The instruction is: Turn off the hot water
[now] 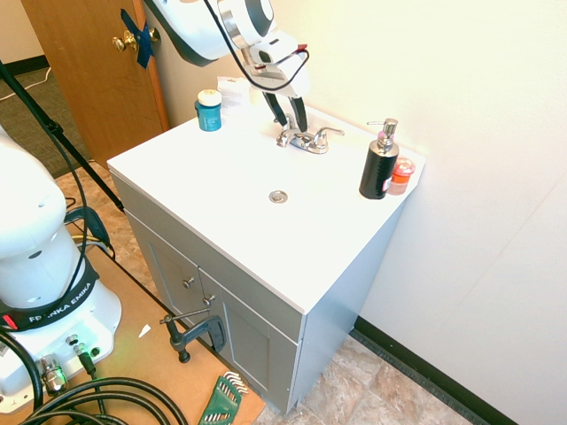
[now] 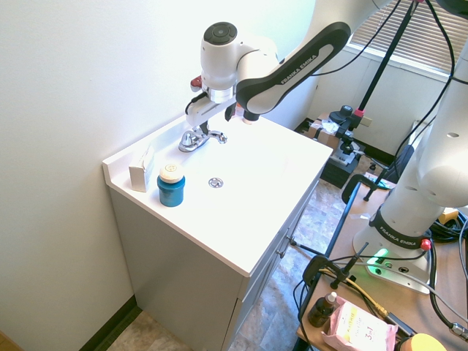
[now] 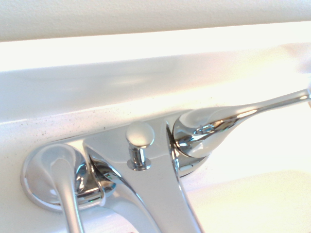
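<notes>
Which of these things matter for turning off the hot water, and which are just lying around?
For the job:
- shiny chrome left-hand faucet lever
- black two-finger gripper

Just lying around:
- blue jar with cream lid
- black pump bottle with metallic top

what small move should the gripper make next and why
Probably ease the jaws slightly toward the left-hand faucet lever, ready to swing it outward. They stand apart, close over the faucet's left side, and that lever points forward while the right-hand lever points out sideways, which suggests the left one is turned on.
</notes>
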`<state>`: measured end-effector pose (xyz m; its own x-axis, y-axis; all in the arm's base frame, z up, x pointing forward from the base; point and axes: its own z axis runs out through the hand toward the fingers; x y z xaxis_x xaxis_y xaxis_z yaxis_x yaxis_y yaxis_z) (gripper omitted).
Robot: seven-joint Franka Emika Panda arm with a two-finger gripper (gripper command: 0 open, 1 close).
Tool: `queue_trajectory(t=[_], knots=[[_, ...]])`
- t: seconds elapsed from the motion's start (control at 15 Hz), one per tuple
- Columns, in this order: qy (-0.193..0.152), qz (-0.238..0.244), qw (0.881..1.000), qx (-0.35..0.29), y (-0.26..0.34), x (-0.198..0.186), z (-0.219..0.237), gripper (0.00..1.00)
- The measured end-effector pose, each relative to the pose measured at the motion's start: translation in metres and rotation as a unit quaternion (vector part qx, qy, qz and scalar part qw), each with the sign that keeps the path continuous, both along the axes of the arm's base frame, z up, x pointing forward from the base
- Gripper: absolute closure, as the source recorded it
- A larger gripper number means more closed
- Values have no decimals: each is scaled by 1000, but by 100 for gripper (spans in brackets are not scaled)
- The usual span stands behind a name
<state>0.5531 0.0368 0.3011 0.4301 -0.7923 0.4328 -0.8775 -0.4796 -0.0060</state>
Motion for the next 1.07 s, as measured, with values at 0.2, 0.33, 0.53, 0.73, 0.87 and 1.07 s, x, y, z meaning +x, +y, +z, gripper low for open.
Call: queue_trajectory(t=[0.2, 0.33, 0.53, 0.73, 0.87, 1.07], knots=[[1, -1, 1000, 12, 11, 2, -1, 0], [-1, 1, 1000, 21, 21, 5, -2, 0], [-6, 9, 1000, 26, 35, 17, -2, 0], [-10, 16, 999, 27, 46, 35, -8, 0], [-4, 13, 1000, 26, 46, 37, -11, 0], [22, 37, 998, 42, 42, 31, -7, 0]])
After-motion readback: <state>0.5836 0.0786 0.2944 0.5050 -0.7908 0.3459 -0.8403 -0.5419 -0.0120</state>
